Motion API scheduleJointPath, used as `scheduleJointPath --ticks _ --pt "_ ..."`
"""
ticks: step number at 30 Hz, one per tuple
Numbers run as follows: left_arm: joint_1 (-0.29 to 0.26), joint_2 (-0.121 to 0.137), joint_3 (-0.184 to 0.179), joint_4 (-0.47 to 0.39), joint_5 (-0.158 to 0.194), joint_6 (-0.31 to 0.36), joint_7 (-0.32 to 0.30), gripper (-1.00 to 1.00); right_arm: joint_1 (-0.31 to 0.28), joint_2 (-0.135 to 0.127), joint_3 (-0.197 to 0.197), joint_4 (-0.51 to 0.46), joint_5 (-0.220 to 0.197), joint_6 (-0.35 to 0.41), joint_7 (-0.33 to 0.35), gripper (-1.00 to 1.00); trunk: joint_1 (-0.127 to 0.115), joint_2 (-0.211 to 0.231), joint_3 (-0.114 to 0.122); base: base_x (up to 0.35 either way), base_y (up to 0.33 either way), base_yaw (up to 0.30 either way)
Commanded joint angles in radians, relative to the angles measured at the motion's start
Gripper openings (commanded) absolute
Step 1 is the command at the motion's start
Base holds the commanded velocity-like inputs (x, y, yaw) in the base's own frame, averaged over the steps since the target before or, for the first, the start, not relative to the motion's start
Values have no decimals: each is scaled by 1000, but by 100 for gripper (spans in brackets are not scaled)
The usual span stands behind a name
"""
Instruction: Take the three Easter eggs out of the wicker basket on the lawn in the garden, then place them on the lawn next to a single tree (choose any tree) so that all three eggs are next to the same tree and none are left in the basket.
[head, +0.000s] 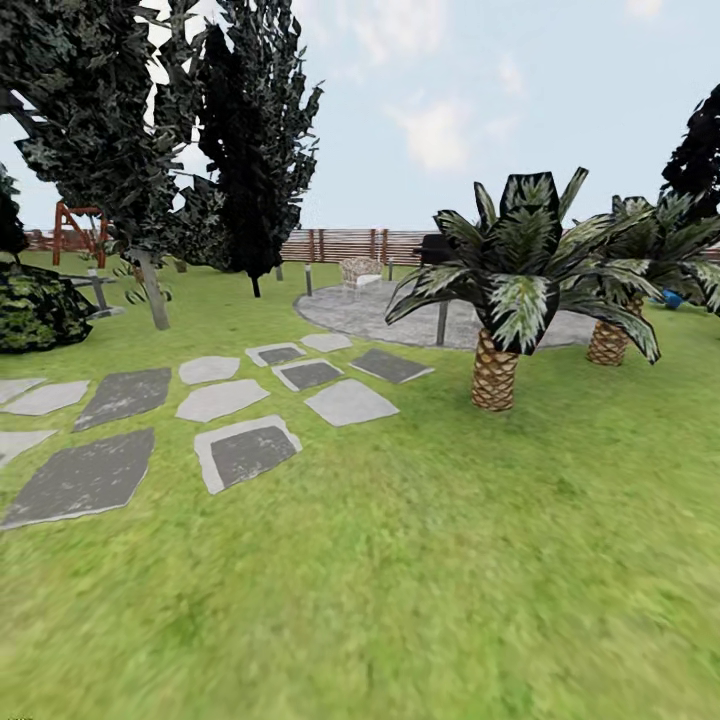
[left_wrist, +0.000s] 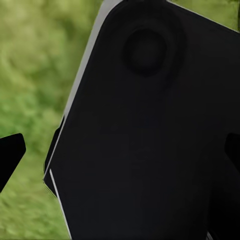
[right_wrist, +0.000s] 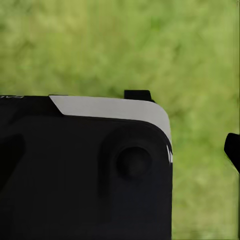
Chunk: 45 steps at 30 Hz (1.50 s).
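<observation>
Head view looks across a garden lawn (head: 420, 580), blurry green with yellowish patches, where flat grey stepping stones (head: 245, 450) run off toward the left and a grey paved round area (head: 400, 310) lies farther back. A short palm with a scaly trunk (head: 495, 375) stands right of centre, a second palm (head: 610, 340) behind it near the right edge. A tree with a leaning grey-brown trunk (head: 153, 290) rises at the left, with narrow black cypress-like trees (head: 255, 150) beside it and a wooden fence (head: 340, 243) closing the far side. A small pale woven object (head: 360, 270) sits at the far rim of the paving; it is too small to say whether it is the wicker basket, and no eggs can be made out. In the left wrist view, dark fingers (left_wrist: 11, 152) flank a black robot panel (left_wrist: 150, 140) over grass; in the right wrist view, a dark finger tip (right_wrist: 232, 147) shows beside a similar black panel (right_wrist: 85, 175). Whether either pair is apart or together cannot be told. Judged from this, the robot is in transit, and with no basket clearly placed, neither arm can be called nearer.
</observation>
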Motion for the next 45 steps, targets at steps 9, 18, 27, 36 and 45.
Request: scheduleJointPath --ticks 9,18,27,36,45 --pt "0 0 3 -2 4 1 0 100 -1 1 -1 1 0 -3 1 100 1 0 -1 331 0 279" --pt "0 -1 3 -2 4 1 3 100 -1 1 -1 1 0 -3 1 100 1 0 -1 332 0 281" --pt "0 0 3 -2 4 1 2 100 -1 1 -1 1 0 -3 1 100 1 0 -1 333 0 276" --pt "0 -1 3 -2 3 1 3 100 -1 1 2 1 1 -3 1 100 1 0 -1 333 0 73" --pt "0 0 3 -2 3 1 3 100 -1 1 2 1 1 -3 1 100 1 0 -1 333 0 4"
